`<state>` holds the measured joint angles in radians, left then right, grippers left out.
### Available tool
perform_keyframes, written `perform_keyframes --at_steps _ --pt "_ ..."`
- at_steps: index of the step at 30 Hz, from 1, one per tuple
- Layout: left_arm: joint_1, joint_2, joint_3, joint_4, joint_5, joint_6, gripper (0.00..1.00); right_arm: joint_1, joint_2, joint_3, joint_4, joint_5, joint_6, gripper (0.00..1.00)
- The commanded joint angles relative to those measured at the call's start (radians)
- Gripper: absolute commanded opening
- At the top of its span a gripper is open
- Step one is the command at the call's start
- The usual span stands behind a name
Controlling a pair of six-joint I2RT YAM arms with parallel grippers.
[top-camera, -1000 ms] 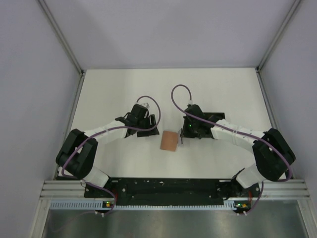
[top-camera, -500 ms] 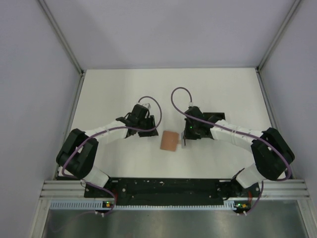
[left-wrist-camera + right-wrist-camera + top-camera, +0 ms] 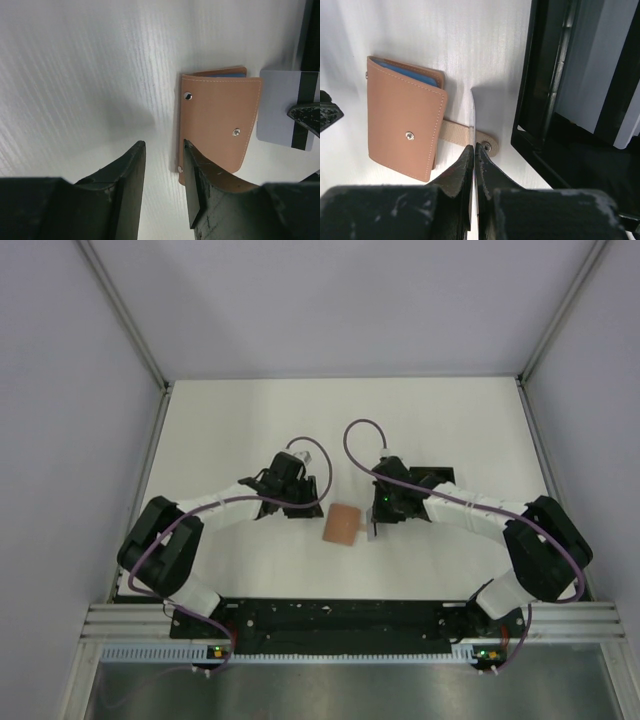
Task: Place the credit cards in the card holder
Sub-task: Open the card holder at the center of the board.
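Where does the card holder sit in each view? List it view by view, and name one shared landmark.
Top external: card holder, just below picture centre.
Left wrist: right of centre, just beyond the left gripper.
Right wrist: left half of the picture.
Shared landmark: the right gripper, shut on a pale card beside the holder.

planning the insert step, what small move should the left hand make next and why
Probably ease the left hand onto the edge of the card holder to pin it: it stands part open beside that edge, the holder lies loose, and the right hand grips a card edge-on by its other side.
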<state>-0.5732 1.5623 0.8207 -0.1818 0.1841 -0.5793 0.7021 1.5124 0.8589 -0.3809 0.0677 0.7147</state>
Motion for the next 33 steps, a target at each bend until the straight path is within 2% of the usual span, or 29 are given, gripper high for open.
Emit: perform_keyframes --at_steps 1,4,9,14,18,20,28,30,33 --pt "-0.023 0.016 -0.002 0.064 0.064 0.013 0.41 -0.001 0.015 0.028 0.025 -0.031 -0.003 0.00" --pt "-0.045 0.027 -0.008 0.070 0.080 -0.002 0.38 -0.013 0.017 0.017 0.082 -0.093 0.041 0.00" --pt "-0.062 0.042 -0.023 0.055 0.060 -0.028 0.22 -0.027 0.043 0.006 0.143 -0.155 0.071 0.00" --pt "-0.065 0.041 -0.022 0.015 0.005 -0.008 0.14 -0.050 0.040 -0.035 0.195 -0.203 0.095 0.00" --pt "-0.063 0.044 -0.017 0.011 0.015 0.007 0.03 -0.073 0.025 -0.072 0.241 -0.249 0.115 0.00" --pt "-0.065 0.042 -0.014 0.015 0.021 0.010 0.00 -0.075 0.020 -0.073 0.250 -0.255 0.115 0.00" --pt "-0.065 0.030 0.006 0.005 0.014 0.036 0.02 -0.073 -0.003 -0.073 0.306 -0.318 0.134 0.00" --pt "-0.065 0.027 0.023 -0.007 0.006 0.042 0.09 -0.075 -0.015 -0.072 0.307 -0.319 0.134 0.00" --pt "-0.065 0.012 0.034 -0.015 -0.011 0.045 0.25 -0.075 -0.030 -0.069 0.304 -0.318 0.134 0.00"
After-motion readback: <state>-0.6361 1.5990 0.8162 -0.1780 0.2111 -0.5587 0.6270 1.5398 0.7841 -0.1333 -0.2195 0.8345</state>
